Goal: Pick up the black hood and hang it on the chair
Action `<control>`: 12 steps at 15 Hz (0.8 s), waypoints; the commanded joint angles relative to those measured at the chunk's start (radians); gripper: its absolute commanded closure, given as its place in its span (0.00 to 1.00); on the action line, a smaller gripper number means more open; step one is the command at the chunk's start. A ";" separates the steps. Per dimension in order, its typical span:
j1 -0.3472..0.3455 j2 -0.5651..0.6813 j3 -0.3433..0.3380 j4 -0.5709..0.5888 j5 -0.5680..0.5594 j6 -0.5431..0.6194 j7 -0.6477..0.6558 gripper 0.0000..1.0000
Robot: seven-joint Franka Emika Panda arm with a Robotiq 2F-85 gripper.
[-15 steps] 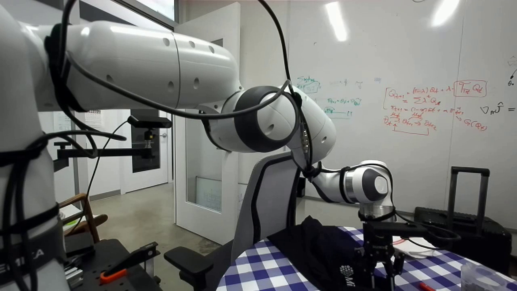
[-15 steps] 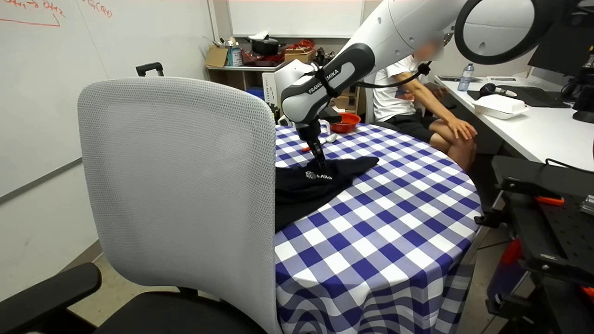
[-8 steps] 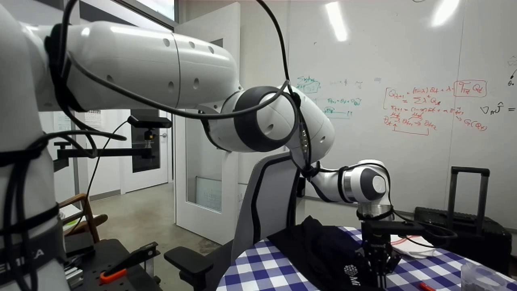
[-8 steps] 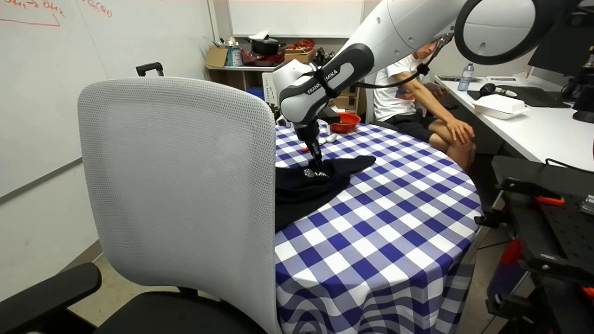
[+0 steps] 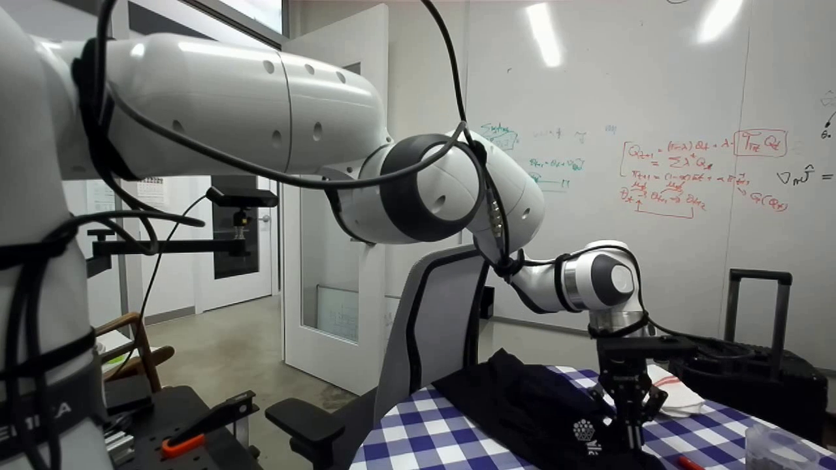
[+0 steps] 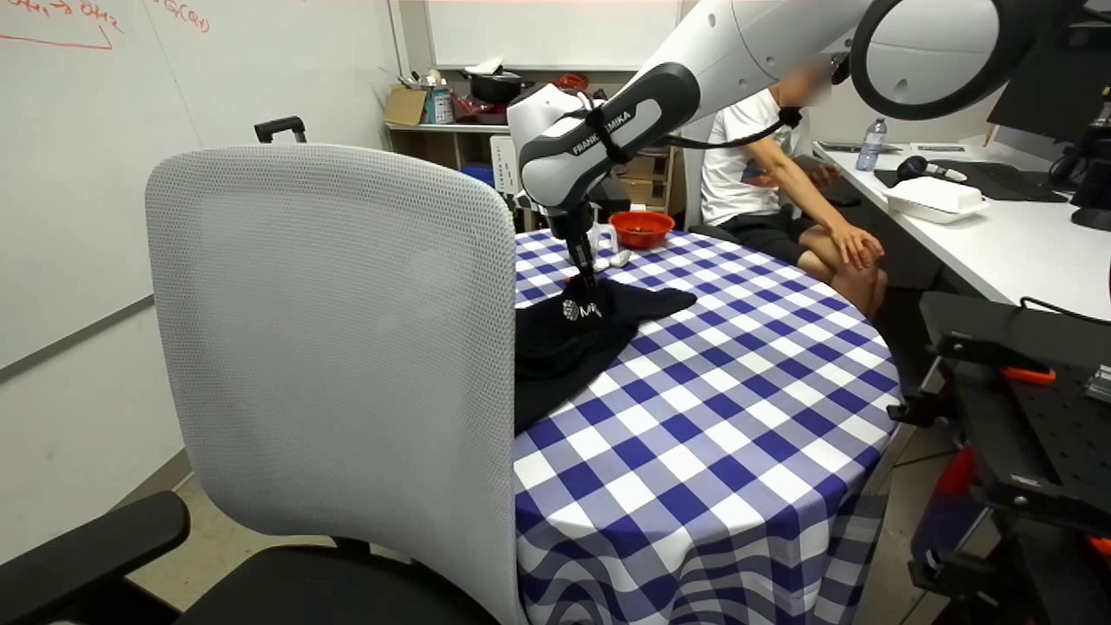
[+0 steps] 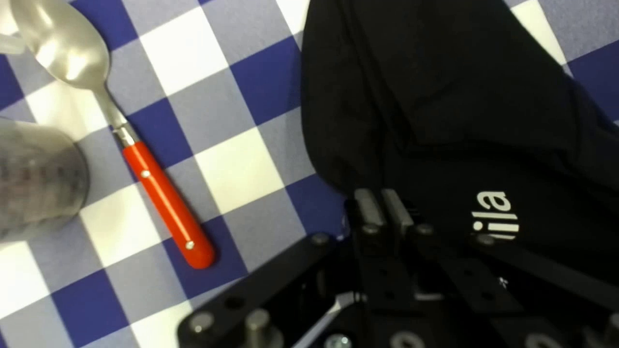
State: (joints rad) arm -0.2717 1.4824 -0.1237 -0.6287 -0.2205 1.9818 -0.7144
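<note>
Tablecloth (image 7: 242,166) spreads below my gripper (image 7: 377,195), clamped on the hoodie (image 7: 459,111). It's likely soft, light, best held by this edge

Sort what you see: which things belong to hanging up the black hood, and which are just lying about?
Part of the job:
black hood
gripper, pinching it
grey chair, to hang it on

Not needed:
red-handled spoon
red bowl
black suitcase
white lidded box
water bottle

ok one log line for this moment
tool: shut on hood | hood: raised at grip, mostly on table | hanging on chair: not done
</note>
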 commanded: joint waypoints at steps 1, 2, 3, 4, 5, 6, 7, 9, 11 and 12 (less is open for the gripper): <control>0.009 -0.045 -0.022 0.028 -0.001 -0.031 0.088 0.94; 0.014 -0.068 -0.026 0.025 -0.004 -0.029 0.110 0.94; 0.016 -0.083 -0.029 0.025 -0.005 -0.030 0.129 0.94; 0.018 -0.113 -0.030 0.020 -0.005 -0.034 0.148 0.94; 0.021 -0.129 -0.032 0.021 -0.006 -0.039 0.166 0.94; 0.027 -0.157 -0.039 0.017 -0.010 -0.056 0.194 0.94; 0.033 -0.181 -0.045 0.014 -0.013 -0.075 0.218 0.94; 0.045 -0.228 -0.057 0.009 -0.018 -0.114 0.259 0.93; 0.054 -0.279 -0.058 0.005 -0.015 -0.154 0.280 0.93; 0.062 -0.309 -0.061 0.008 -0.017 -0.175 0.294 0.95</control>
State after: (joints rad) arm -0.2338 1.2566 -0.1627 -0.5965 -0.2243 1.8666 -0.4701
